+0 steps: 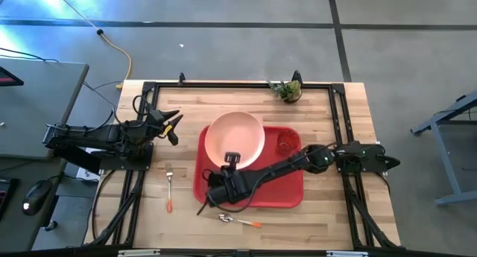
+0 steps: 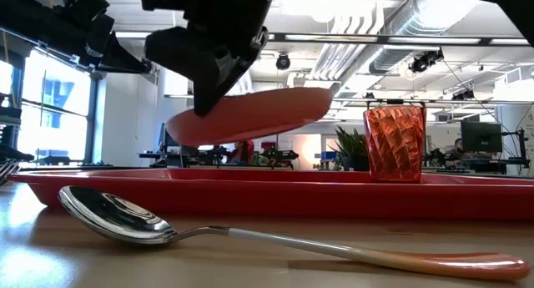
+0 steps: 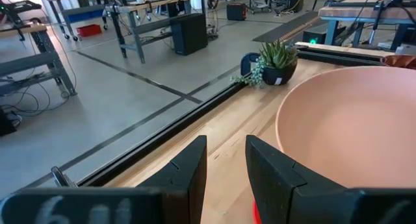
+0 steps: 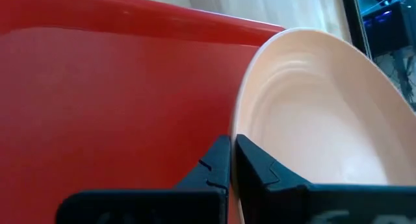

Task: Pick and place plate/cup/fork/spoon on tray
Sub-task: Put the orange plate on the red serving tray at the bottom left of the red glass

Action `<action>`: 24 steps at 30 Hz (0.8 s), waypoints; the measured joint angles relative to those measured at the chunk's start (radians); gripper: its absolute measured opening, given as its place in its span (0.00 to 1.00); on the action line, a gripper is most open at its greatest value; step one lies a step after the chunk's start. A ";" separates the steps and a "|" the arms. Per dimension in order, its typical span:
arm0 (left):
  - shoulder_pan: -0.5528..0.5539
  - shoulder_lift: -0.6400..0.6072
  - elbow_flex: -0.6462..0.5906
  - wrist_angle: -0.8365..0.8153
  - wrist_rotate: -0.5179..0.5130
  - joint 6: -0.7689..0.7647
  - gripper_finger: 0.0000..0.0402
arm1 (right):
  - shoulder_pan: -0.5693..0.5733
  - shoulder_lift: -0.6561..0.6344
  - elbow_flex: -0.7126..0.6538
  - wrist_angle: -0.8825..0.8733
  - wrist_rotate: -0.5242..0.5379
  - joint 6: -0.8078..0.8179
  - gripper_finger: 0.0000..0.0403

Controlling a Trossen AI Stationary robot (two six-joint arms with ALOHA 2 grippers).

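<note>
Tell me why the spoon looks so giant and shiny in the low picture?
In the low view the spoon lies nearest the camera, so it looks huge, and its metal bowl mirrors the ceiling lights; the right gripper holding the plate shows as a dark shape against the bright ceiling. In the high view the spoon looks tiny.

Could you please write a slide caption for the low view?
Right gripper holds the plate tilted above the tray; cup on tray, spoon on table.

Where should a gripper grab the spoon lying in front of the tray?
Probably the orange handle of the spoon, near its middle, coming straight down with fingers across it. It lies flat on the wood just off the tray, apart from it, and the handle is slim and straight, while the rounded bowl would likely slip.
</note>
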 joint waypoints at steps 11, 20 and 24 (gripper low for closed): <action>0.000 0.000 0.000 0.001 0.017 -0.006 0.24 | 0.071 0.001 -0.032 0.080 0.082 0.045 0.00; 0.000 0.000 0.000 0.022 0.019 -0.006 0.24 | 0.108 0.003 -0.174 0.265 0.111 0.106 0.00; 0.000 0.000 0.000 0.025 0.019 -0.006 0.24 | 0.135 0.002 -0.207 0.369 0.136 0.093 0.00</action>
